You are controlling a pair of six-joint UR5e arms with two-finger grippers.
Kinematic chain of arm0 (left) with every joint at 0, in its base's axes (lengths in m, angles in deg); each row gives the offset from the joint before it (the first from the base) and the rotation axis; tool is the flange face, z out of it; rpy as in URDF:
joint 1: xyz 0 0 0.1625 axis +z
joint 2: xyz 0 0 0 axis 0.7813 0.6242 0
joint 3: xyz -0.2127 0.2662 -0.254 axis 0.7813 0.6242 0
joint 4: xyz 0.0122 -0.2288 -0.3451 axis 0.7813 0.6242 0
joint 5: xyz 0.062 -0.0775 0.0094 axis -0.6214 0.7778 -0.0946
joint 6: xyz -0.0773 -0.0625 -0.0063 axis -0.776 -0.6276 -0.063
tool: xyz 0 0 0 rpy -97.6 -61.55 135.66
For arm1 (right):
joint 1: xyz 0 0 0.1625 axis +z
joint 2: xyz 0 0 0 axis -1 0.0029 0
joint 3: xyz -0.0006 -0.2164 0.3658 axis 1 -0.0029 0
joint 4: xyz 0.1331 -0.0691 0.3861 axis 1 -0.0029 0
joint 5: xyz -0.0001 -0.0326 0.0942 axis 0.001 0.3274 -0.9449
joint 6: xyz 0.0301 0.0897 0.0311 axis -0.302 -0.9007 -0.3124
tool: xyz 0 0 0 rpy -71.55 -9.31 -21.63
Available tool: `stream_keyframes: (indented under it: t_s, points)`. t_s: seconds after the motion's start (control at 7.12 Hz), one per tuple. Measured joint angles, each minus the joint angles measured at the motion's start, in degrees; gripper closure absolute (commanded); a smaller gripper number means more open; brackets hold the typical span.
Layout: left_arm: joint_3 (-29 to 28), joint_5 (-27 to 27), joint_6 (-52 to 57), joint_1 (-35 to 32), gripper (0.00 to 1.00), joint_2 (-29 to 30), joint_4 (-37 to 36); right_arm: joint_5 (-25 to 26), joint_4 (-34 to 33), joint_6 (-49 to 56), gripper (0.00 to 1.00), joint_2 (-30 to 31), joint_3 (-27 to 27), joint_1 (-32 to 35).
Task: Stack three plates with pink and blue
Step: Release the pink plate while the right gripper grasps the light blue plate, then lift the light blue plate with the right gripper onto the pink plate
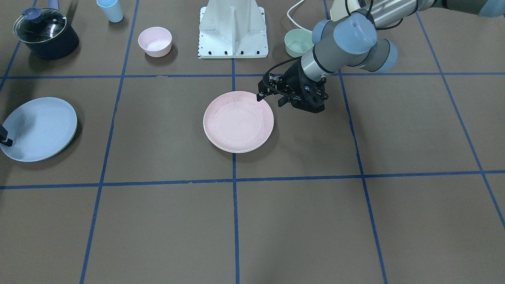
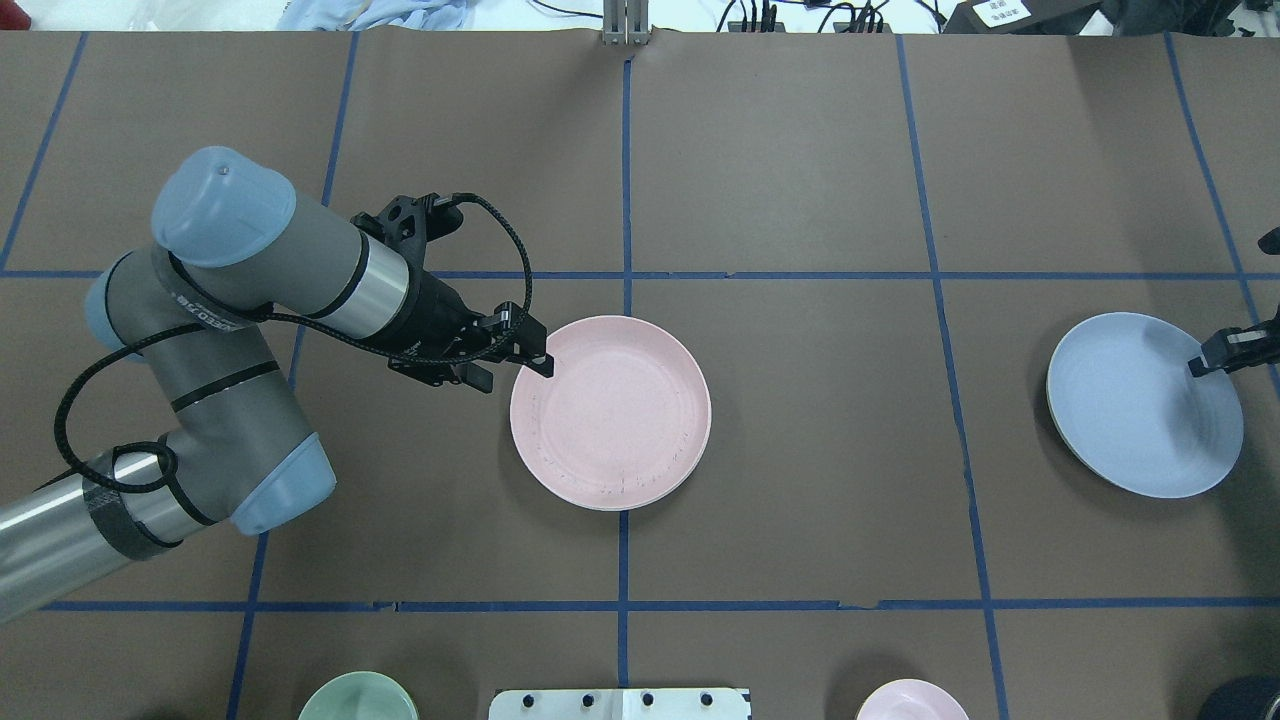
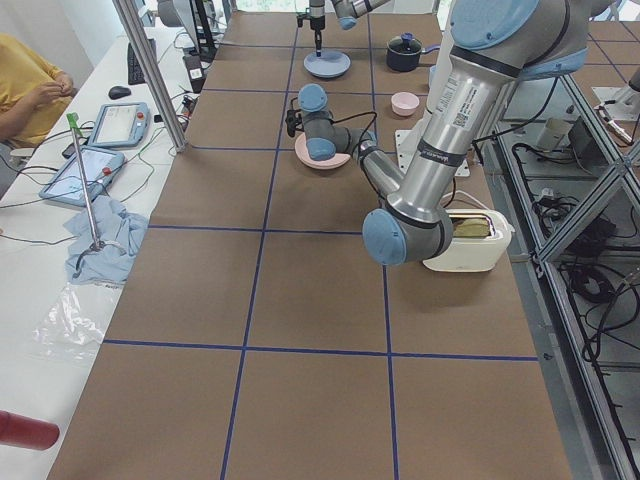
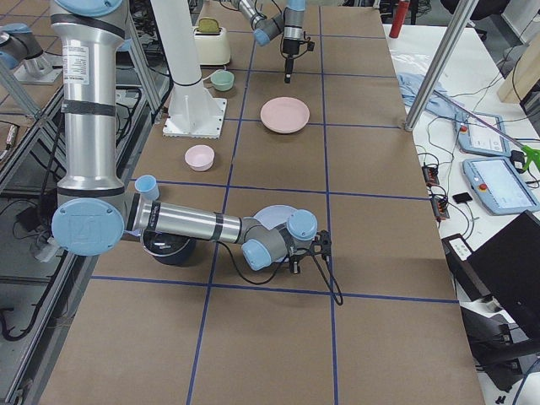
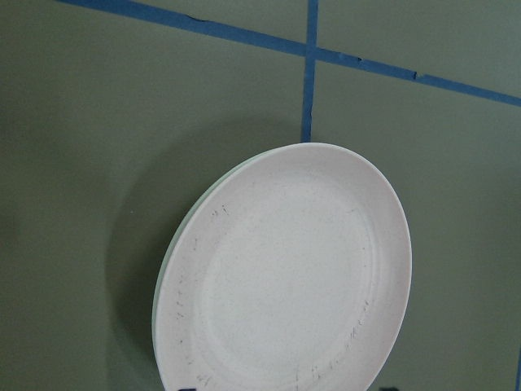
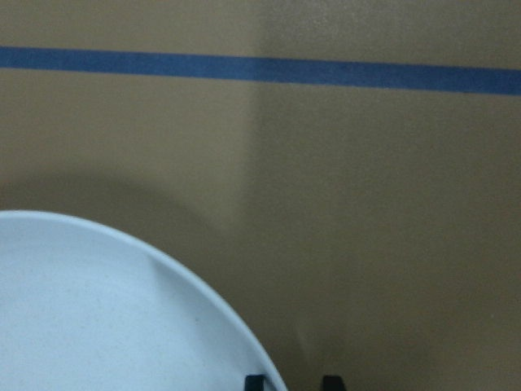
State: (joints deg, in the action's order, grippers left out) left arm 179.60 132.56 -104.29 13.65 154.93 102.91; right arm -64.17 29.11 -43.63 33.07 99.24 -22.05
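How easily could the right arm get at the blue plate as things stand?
Very likely yes. The right gripper sits at the rim of the blue plate, its fingers still partly open on either side of the edge in the wrist view, and nothing stands in between.

Probably a robotics lab: blue-taped table (image 1: 300,221), teach pendants (image 4: 496,181), aluminium framing (image 3: 153,78).

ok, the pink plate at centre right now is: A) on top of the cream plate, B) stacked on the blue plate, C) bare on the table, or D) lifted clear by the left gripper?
A: the rim of the cream plate peeks out from under the pink plate, while the blue plate sits apart on the robot's right.
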Motion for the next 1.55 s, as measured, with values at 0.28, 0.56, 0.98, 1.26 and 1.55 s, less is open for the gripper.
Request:
stream_keyframes:
  t_s: [0.28, 0.56, 0.98, 1.26, 1.55]
  points:
    - [0.3, 0.0, -1.4, 0.0, 0.21, 0.0, 0.0, -0.6, -0.3, -0.3, 1.00, 0.9, 3.3, 0.1]
    - [0.4, 0.0, -1.9, 0.0, 0.21, 0.0, 0.0, -3.1, -0.8, -7.6, 1.00, 2.1, 10.4, 0.2]
    - [1.9, 0.4, -1.5, -1.9, 0.21, -1.8, 0.1, -3.3, -0.3, -34.7, 1.00, -4.3, 18.9, -5.5]
    - [3.4, 0.8, 2.9, -5.1, 0.21, -5.1, 0.1, 2.1, -0.5, -53.1, 1.00, -13.1, 21.0, -15.3]
    - [3.6, 2.3, 7.8, -8.7, 0.21, -7.0, -0.1, 13.1, -1.2, -65.4, 1.00, -18.9, 22.9, -27.6]
